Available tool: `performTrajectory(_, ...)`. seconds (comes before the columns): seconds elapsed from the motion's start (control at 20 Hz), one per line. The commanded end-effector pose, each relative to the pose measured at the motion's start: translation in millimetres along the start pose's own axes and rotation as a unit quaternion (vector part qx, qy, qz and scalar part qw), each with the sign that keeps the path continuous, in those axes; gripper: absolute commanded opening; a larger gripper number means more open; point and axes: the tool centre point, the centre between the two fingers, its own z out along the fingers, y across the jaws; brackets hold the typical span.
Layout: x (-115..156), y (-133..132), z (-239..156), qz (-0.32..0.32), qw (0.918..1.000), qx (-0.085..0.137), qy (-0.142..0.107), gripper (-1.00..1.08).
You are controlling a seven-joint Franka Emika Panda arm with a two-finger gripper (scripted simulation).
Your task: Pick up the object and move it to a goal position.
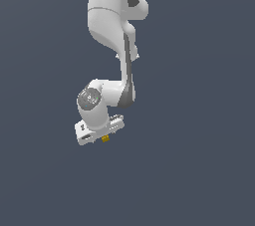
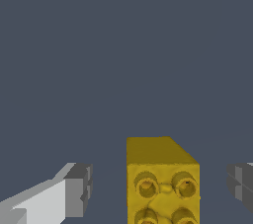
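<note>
Exterior view. A white robot arm with dark grey joint covers hangs down from the top edge of the picture against a plain slate-grey background. Its lowest joint bends toward the exterior view's left and ends in a flat white wrist block. The gripper sits under that block, largely hidden by it. A tiny golden-yellow cube shows just below the block's lower edge, touching or nearly touching the gripper. At this size the view does not show whether the jaws are apart or together. No table edge or other support can be made out; the grey field is uniform all round.

Wrist view. The cube fills the lower middle of the picture. Its near face carries round raised studs set in two rows, and a plain, darker yellow face slopes away behind them. The cube is cut off by the picture's lower edge. One finger, white with a dark grey pad, stands to one side of the cube; the grey pad of the other finger stands at the opposite side. The gripper thus has its jaws apart, straddling the cube, with a clear gap of grey background between each pad and the cube. Neither pad touches it.
</note>
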Motion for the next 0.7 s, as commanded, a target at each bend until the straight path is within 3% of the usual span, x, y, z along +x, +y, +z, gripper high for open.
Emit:
performTrajectory(0.0,0.8,0.3,5.3,0.0,1.0,0.0,0.001,1.0)
performTrajectory(0.15,1.6,0.9,5.1,0.0,1.0,0.0,0.001,1.0)
performTrajectory(0.2,1.6,0.9,5.1,0.0,1.0,0.0,0.001,-1.0)
performTrajectory(0.65,1.6,0.9,5.1,0.0,1.0,0.0,0.001,-1.0)
